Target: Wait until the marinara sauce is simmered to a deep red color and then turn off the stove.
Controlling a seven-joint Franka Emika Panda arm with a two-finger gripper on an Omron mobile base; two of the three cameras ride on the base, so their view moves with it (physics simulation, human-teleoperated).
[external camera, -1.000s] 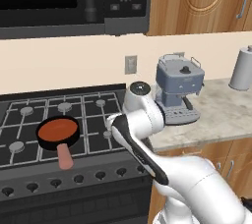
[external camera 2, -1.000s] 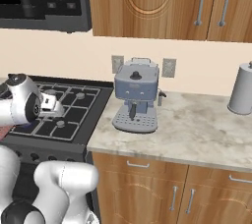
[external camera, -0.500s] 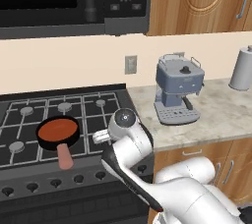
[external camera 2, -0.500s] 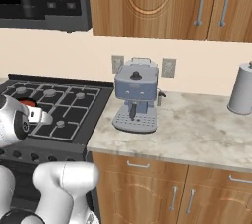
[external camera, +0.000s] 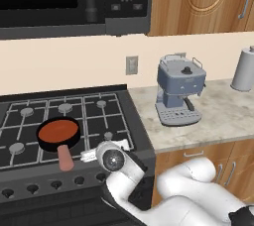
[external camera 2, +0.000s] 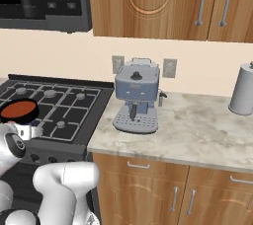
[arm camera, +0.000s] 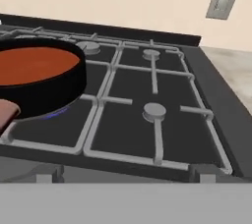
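Filling the black pan (external camera: 58,135), orange-red marinara sauce (arm camera: 37,64); end effector (external camera: 89,154) fingers apart.

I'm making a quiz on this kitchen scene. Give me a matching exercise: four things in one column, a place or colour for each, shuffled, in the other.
Things:
1. marinara sauce
2. coffee machine
3. microwave
4. paper towel roll

Descriptions:
A. above the stove
B. blue-grey, on the counter beside the stove
D. orange-red, in the black pan
C. far right on the counter

Pairs: 1-D, 2-B, 3-A, 4-C
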